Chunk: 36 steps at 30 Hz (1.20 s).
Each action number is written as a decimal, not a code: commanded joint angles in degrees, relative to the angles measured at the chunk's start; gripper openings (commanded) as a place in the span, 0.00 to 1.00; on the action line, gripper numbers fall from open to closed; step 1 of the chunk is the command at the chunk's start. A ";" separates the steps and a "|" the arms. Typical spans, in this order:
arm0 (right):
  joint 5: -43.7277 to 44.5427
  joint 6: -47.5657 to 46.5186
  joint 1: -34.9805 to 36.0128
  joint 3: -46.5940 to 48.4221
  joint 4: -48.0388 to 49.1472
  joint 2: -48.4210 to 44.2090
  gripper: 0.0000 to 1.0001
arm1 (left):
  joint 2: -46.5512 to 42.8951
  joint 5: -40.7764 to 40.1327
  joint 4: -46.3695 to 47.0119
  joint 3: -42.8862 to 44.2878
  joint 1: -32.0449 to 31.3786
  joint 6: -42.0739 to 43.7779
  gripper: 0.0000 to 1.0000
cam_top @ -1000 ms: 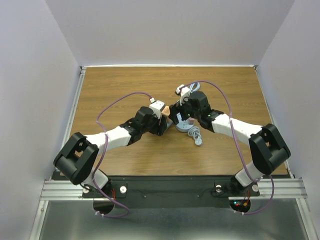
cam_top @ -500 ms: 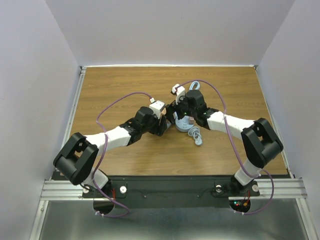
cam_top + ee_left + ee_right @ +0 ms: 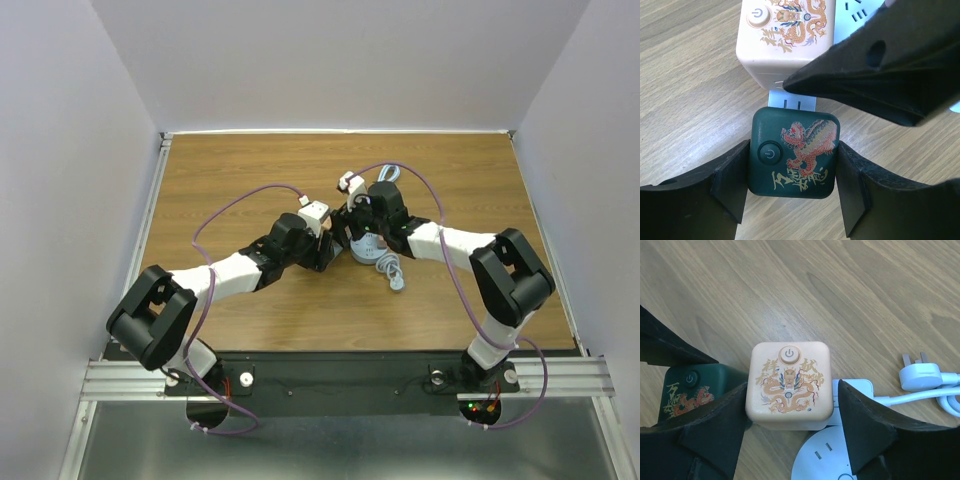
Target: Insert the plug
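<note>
Green plug cube (image 3: pixel 792 152) is hidden under the two wrists in the overhead view. What shows there is the change: the right arm has tucked its elbow in and swung its wrist closer to the left one, over the white socket strip (image 3: pixel 370 248). The left arm has not stirred, reaching low across the table (image 3: pixel 230 170) with its forearm nearly flat. I judge the right arm is arriving to brace the mating part before the push.

From the left wrist, the left pincer (image 3: pixel 794 145) is clamped on the green plug cube, one finger flat on each side. Just past its tips a white tab (image 3: pixel 792 102) with two slots bridges to the cream cube (image 3: pixel 785 35); the cubes sit close but apart, so insertion is not yet done.

From the right wrist, the right pincer (image 3: pixel 792 385) straddles the cream cube, narrowing from a wider stance, with a sliver of gap at one finger, so not yet pinching. A white cable plug (image 3: pixel 920 372) lies loose, off to one side.
</note>
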 commanded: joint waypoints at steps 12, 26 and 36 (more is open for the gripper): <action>-0.40 -3.63 0.08 -1.72 3.10 -0.41 0.31 | -0.60 4.76 -6.52 0.47 -1.26 -1.81 0.00; 2.15 -1.97 0.08 -9.10 2.48 -3.57 0.00 | -0.25 1.86 -9.51 1.79 -0.38 -3.04 0.00; 3.91 -0.30 0.08 -12.36 3.36 -2.08 0.00 | 0.37 3.09 -9.07 1.70 0.50 -2.87 0.00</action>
